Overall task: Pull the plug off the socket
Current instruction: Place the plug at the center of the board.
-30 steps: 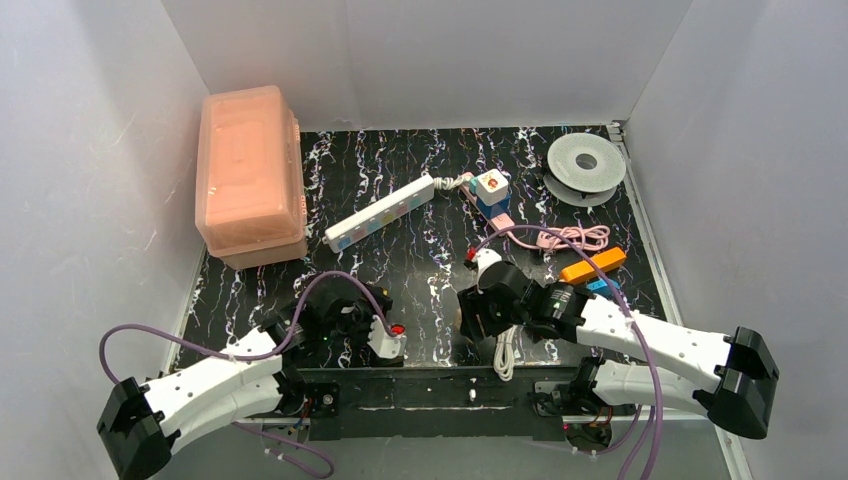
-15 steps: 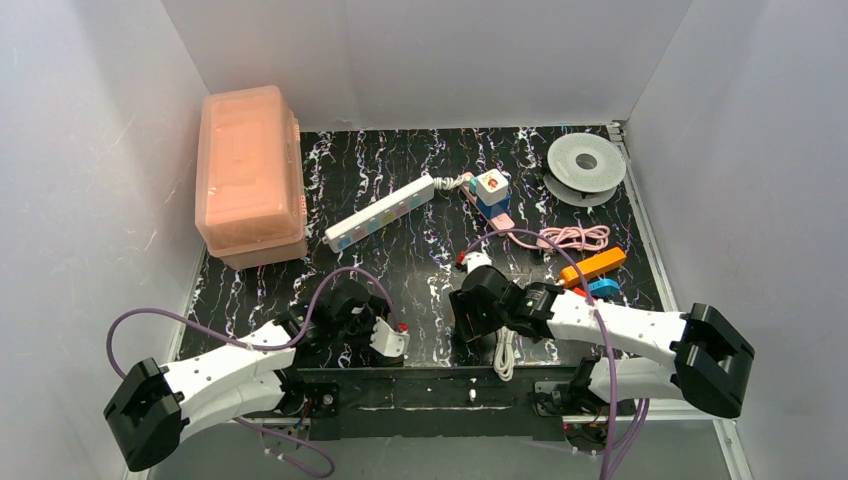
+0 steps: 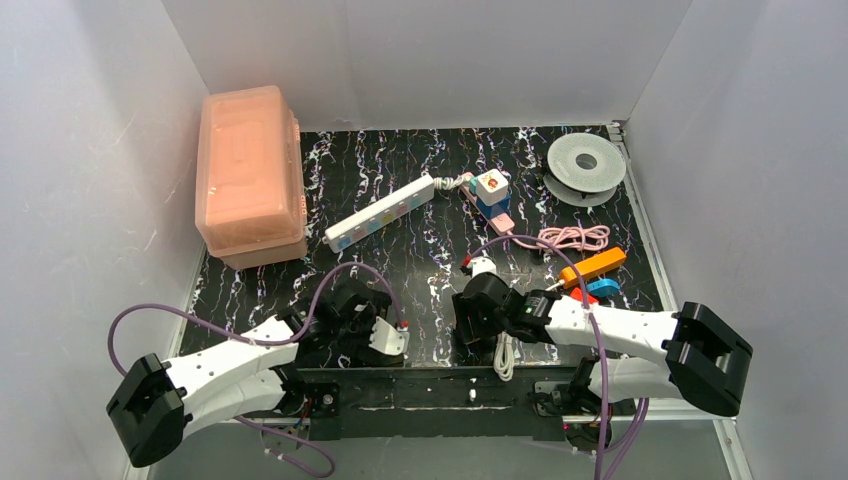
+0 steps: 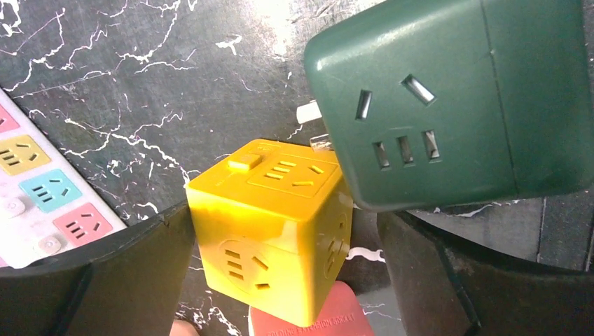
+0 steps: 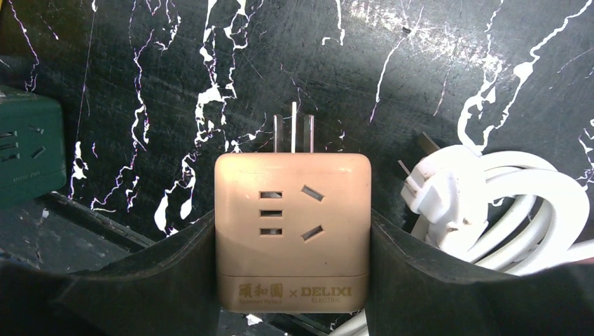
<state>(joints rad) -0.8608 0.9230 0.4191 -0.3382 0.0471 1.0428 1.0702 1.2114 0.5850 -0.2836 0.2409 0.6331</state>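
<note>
The socket, a long white power strip point(image 3: 380, 213) with pastel outlet faces, lies diagonally at mid-table; its end shows in the left wrist view point(image 4: 42, 203). My right gripper point(image 3: 475, 310) point(image 5: 292, 217) is shut on a tan cube adapter plug point(image 5: 292, 231). The plug's bare prongs point(image 5: 293, 133) point out over the table, in no socket. My left gripper point(image 3: 372, 335) point(image 4: 284, 224) is open around a yellow cube socket point(image 4: 270, 224). The left finger is against the cube and the right finger stands apart. A dark green cube adapter point(image 4: 455, 98) lies just right of and nearer than the yellow cube.
A pink lidded box point(image 3: 250, 180) stands at the far left. A stack of small cubes point(image 3: 490, 188) on a slim pink bar point(image 3: 500, 218), a pink cable point(image 3: 575, 237), an orange block point(image 3: 592, 265) and a grey spool point(image 3: 585, 163) lie at the right. A coiled white cord with plug point(image 5: 448, 199) lies beside my right gripper.
My right gripper has come down with the tan plug. My left gripper has shifted slightly left and nearer.
</note>
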